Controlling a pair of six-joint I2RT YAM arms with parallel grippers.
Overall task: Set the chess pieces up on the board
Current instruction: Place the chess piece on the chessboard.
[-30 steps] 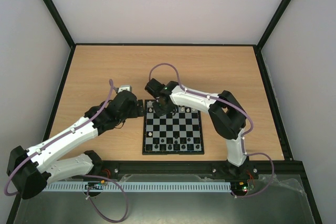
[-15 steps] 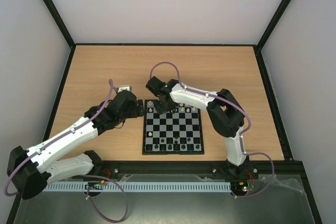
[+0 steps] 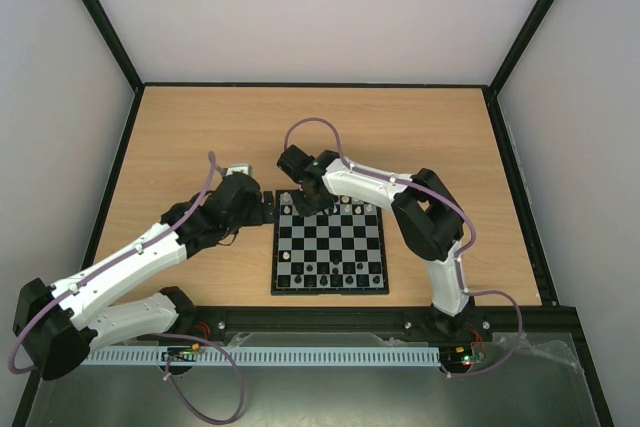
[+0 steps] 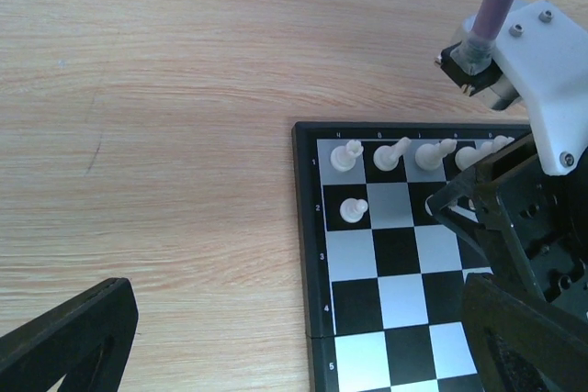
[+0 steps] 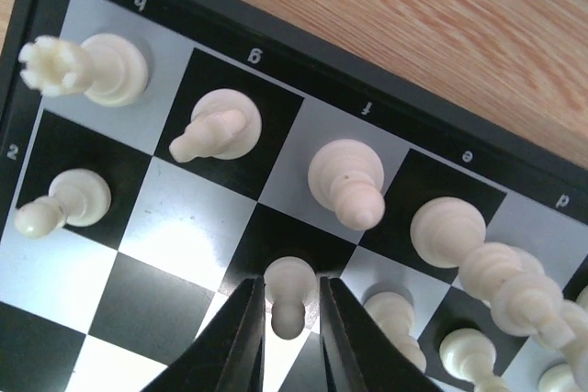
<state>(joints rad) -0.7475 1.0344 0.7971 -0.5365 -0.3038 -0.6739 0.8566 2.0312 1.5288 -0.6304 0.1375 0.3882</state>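
1. Pale wood makes up the desk (image 3: 400, 137), and the board (image 3: 330, 242) lies by the middle of its near edge. White pieces (image 3: 345, 209) line the board's far edge and black pieces (image 3: 330, 269) its near edge.
2. At the board's far left corner the right claw (image 5: 290, 284) is down low, one finger close on each side of a white pawn (image 5: 286, 314). That pawn stands upright on a dark square in the second row from the far edge. I cannot tell whether the fingers pinch it or stand just free of it.
3. Beside the board's left edge the left claw (image 4: 299, 296) hangs over bare desk, spread wide and holding nothing.
4. The step in hand looks like seating this pawn. Its base should sit flat inside its square before the fingers part, and they should part evenly, so neither drags it.
5. Room is tight: a bishop (image 5: 347, 181) stands just behind and another pawn (image 5: 390, 314) just beside. A small opening should be enough.
6. Leaving straight up, above the taller heads, seems safest; a sideways exit risks toppling the row.
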